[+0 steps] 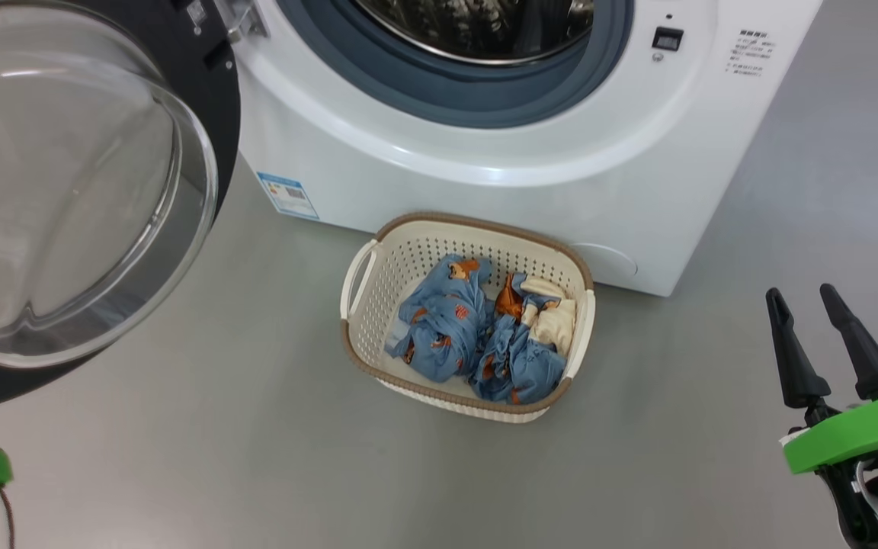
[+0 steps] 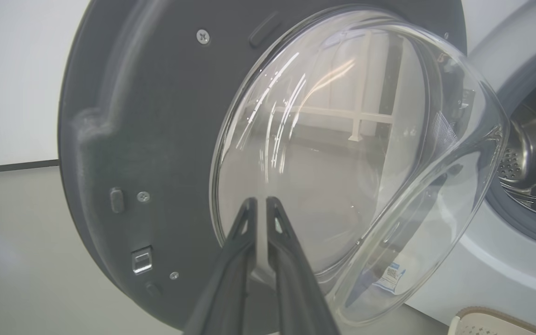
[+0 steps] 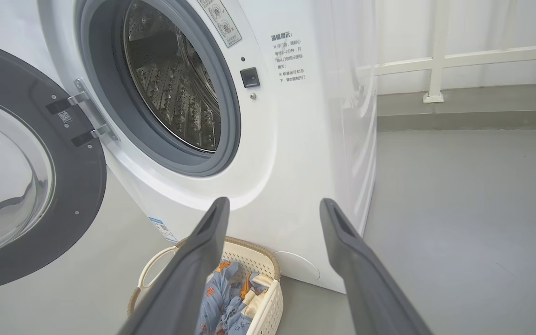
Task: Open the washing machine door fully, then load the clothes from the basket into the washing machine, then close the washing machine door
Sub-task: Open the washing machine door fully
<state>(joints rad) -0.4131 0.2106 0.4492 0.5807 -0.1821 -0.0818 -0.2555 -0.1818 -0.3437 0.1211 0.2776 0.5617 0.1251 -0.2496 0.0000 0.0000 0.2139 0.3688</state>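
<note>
Three views, listed in turn.

Head view.
- The washing machine (image 1: 485,175), white, is standing on the grey floor (image 1: 218,457). Its steel drum (image 1: 477,27) and grey-blue gasket (image 1: 447,95) are showing at the top edge.
- The washing machine door (image 1: 65,191) is hanging open to the left of the opening, glass bowl bulging toward the camera.
- The basket (image 1: 354,335) is sitting on the floor just in front of the machine, below the opening.
- The clothes (image 1: 447,328), blue print with cream and rust-orange parts, are lying bunched inside the basket.
- The right gripper (image 1: 801,291) is hovering at the lower right, well apart from the basket, fingers spread and holding nothing.

Left wrist view.
- The left gripper (image 2: 262,201) is pointing at the door's glass bowl. Its two fingers are pressing together with only a sliver between them, gripping nothing. Whether the tips are touching the glass cannot be told.
- A corner of the basket is peeking in at the lower right.

Right wrist view.
- The right gripper's fingers are standing wide apart, empty.
- Between them, lower down, the basket is showing with the clothes in it, just before the machine's front.
- The door is standing open at the left on its metal hinge (image 3: 89,116).
- A white railing (image 3: 435,60) is running along the back.
</note>
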